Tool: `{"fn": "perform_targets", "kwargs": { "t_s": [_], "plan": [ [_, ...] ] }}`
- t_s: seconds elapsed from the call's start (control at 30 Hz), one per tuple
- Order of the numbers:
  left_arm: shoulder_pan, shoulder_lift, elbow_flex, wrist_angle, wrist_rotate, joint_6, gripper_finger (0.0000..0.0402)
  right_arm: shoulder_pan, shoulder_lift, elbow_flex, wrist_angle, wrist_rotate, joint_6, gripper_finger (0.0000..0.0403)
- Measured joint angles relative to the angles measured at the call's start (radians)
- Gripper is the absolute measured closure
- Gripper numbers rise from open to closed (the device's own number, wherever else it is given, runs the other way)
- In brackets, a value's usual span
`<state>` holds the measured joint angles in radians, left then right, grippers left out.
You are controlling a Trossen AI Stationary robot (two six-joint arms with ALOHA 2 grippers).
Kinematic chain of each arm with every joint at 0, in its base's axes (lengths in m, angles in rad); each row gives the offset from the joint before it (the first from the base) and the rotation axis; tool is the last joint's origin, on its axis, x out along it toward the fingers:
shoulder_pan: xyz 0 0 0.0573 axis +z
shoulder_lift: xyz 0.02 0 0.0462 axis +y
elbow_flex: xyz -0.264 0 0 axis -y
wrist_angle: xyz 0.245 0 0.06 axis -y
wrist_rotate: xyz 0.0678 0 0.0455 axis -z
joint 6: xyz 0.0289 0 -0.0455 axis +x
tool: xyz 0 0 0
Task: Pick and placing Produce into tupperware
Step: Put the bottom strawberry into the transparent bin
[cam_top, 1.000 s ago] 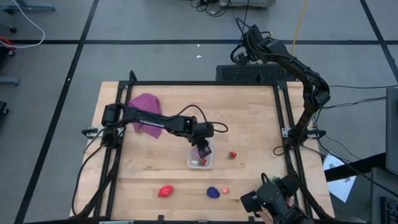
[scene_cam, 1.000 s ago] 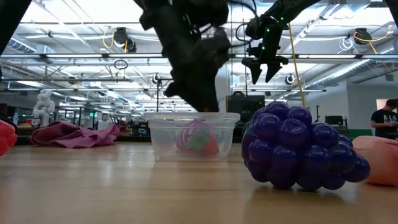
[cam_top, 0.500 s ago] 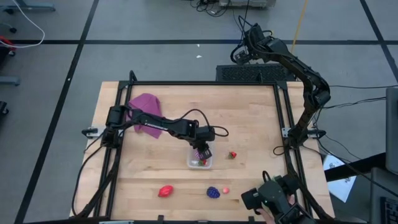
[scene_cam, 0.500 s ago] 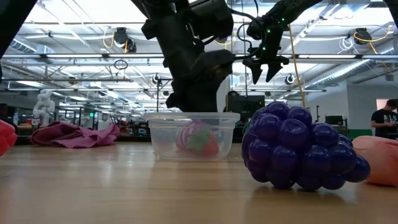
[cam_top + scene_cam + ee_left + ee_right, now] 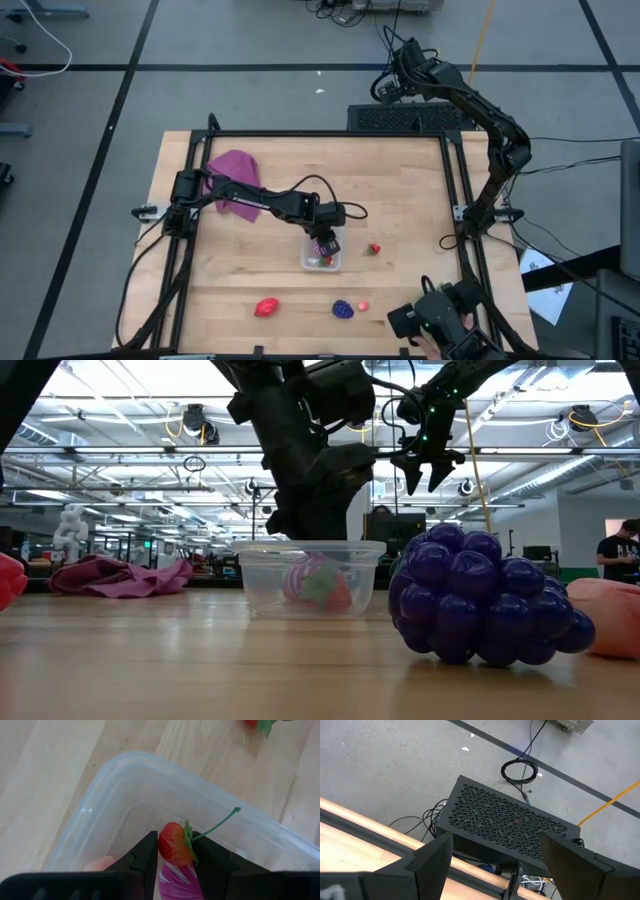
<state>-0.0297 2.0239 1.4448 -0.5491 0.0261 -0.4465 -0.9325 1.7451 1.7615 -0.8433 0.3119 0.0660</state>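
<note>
Over tub: left gripper (image 5: 176,851) is pinching small red toy strawberry (image 5: 172,844) above clear plastic rectangular tupperware (image 5: 95,805), mid-worktop.
Handling: light, smooth, slippery; grip body sides.
Right gripper (image 5: 495,854): parked off-worktop, fingers spread.

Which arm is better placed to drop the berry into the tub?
The left. Its gripper already holds the red berry above the tub; the right gripper hangs beyond the table, jaws open.
</note>
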Motion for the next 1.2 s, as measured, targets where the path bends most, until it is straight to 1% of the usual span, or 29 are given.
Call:
{"fn": "perform_targets", "kwargs": {
  "t_s": [1.07, 1.2],
  "plan": [
    [0.019, 0.0, 0.0, -0.004, 0.028, 0.019, 0.0288, 0.0, 0.0, 0.0, 0.0, 0.0, 0.001, 0.011],
    [0.019, 0.0, 0.0, -0.004, 0.049, 0.018, 0.0288, 0.0, 0.0, 0.0, 0.0, -0.002, 0.001, 0.011]
  ]
}}
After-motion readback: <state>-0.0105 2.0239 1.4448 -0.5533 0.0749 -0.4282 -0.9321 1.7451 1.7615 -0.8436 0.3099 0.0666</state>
